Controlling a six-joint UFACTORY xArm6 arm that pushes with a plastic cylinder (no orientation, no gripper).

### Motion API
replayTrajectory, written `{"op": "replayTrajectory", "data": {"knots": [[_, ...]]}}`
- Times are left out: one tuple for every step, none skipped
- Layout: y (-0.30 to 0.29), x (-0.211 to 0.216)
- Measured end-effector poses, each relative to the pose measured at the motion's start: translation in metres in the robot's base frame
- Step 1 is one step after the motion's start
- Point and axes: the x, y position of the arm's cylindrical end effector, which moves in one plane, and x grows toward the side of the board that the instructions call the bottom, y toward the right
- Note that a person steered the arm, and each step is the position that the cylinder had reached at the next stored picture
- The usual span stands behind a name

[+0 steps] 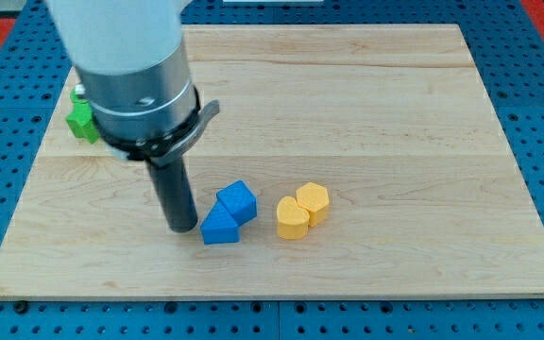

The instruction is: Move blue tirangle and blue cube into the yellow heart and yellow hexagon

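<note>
Two green blocks are seen at the board's [395, 123] left edge, partly hidden behind the arm [130, 66]. My tip [182, 228], a bare rod clamped on nothing, is moving just left of the blue triangle [220, 228], close to touching. The blue cube [238, 200] is pressed against that triangle's upper right. Across a small bare gap, the yellow heart [292, 218] and yellow hexagon [314, 202] are set touching.

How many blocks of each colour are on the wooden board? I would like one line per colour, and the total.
Blue: 2, the blue cube and the blue triangle
Yellow: 2, the yellow heart and the yellow hexagon
Green: 2, the green star and another green block just behind it
Total: 6
</note>
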Motion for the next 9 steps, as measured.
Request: {"op": "replayTrajectory", "data": {"knots": [[-0.008, 0.015], [0.019, 0.011], [0.048, 0.006], [0.059, -0.009], [0.067, -0.016], [0.059, -0.011], [0.044, -0.027], [0.034, -0.051], [0.057, -0.054]]}}
